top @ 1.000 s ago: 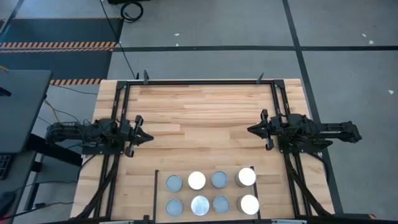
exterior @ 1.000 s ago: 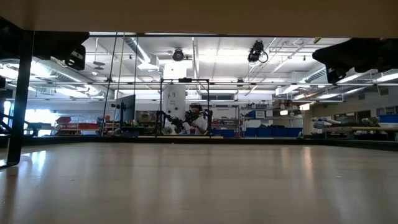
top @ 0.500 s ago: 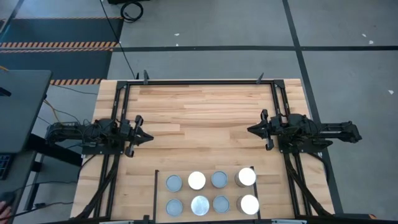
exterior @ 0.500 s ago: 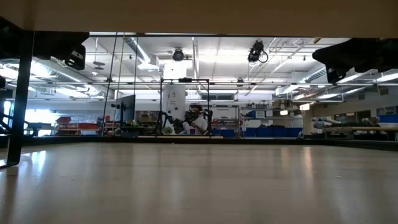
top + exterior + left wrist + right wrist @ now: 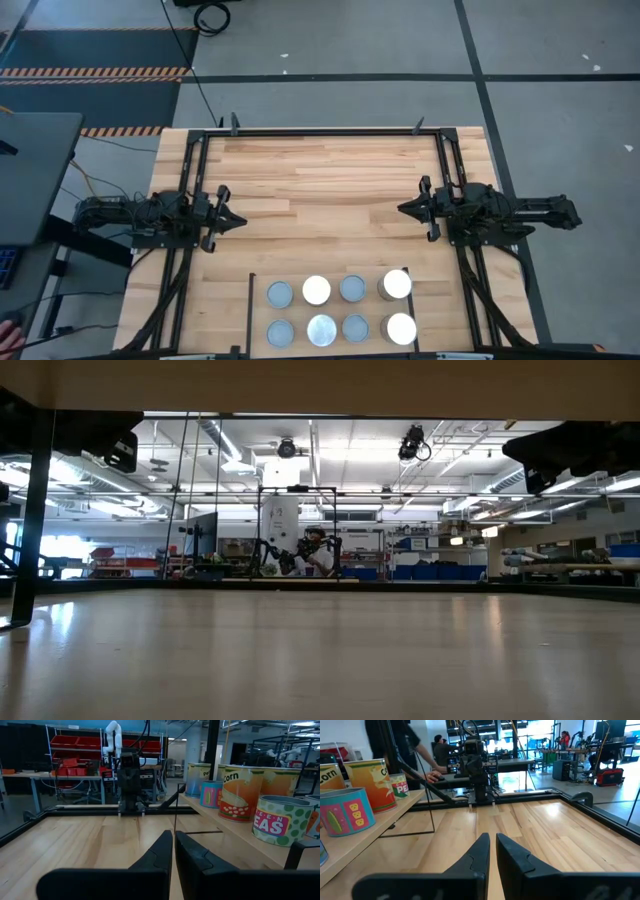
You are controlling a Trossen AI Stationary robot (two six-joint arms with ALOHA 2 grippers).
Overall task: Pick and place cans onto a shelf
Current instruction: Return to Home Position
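Several cans (image 5: 337,308) stand upright in two rows on the shelf (image 5: 260,312) at the table's near edge, some with gleaming white tops and some grey-blue. In the left wrist view the cans (image 5: 240,787) show printed labels, as they do in the right wrist view (image 5: 342,812). My left gripper (image 5: 243,222) is shut and empty at the table's left side, pointing toward the right. My right gripper (image 5: 400,209) is shut and empty at the right side, pointing toward the left. Both hang clear of the cans, farther back than the shelf.
A black metal frame (image 5: 320,131) runs round the tabletop. Bare wood (image 5: 320,200) lies between the two grippers and beyond the shelf. The shelf's thin black rail (image 5: 248,310) stands on its left side. A person (image 5: 395,745) stands beyond the table's left edge.
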